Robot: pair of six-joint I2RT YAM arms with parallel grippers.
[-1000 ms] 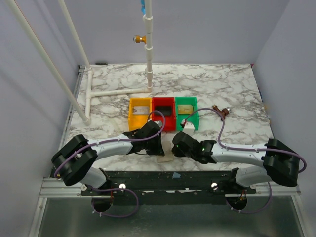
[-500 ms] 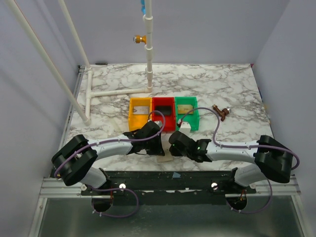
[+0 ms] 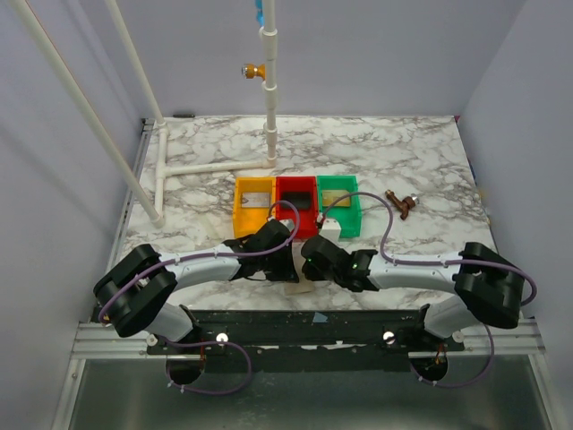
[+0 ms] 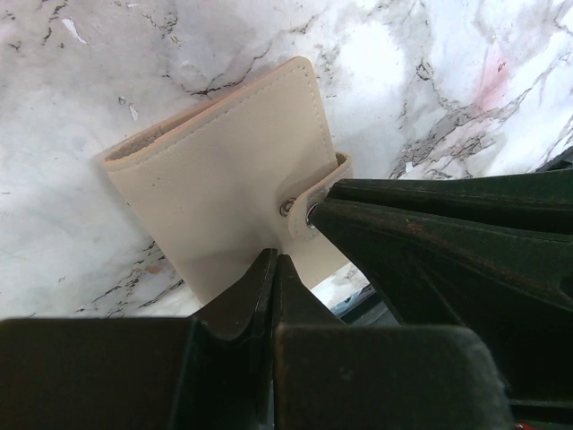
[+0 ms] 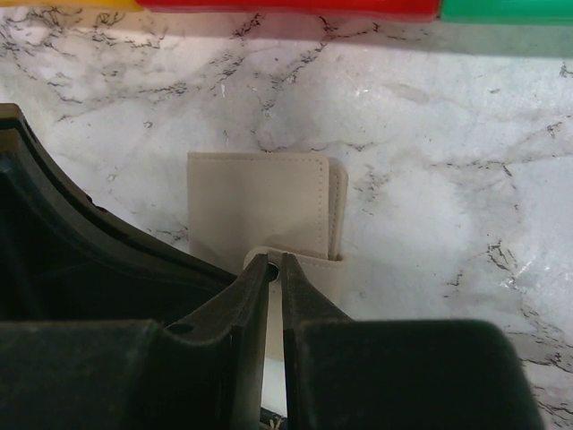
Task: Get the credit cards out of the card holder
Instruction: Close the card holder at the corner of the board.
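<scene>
Both claws meet on the card holder (image 4: 215,197), at lower centre of the overhead view. The left gripper (image 4: 273,269) is clenched with nothing between its fingers, its tip set against the tan face near the holder's lower edge. The right gripper (image 5: 276,269) looks pinched on the snap strap (image 5: 309,267), only a sliver of gap showing. The holder lies folded on the marble table (image 3: 403,152).

Further up, a grey card (image 3: 256,199) lies in the yellow tray (image 3: 236,210), a black card (image 3: 300,201) in the red tray (image 3: 296,179) and a tan card (image 3: 336,194) in the green tray (image 3: 356,210). Nothing shows that the emptying is largely done, and I cannot tell whether any card is left inside.

Room is tight. The table's near edge runs just below the holder, with the trays just above. Bare marble opens toward the upper right.
</scene>
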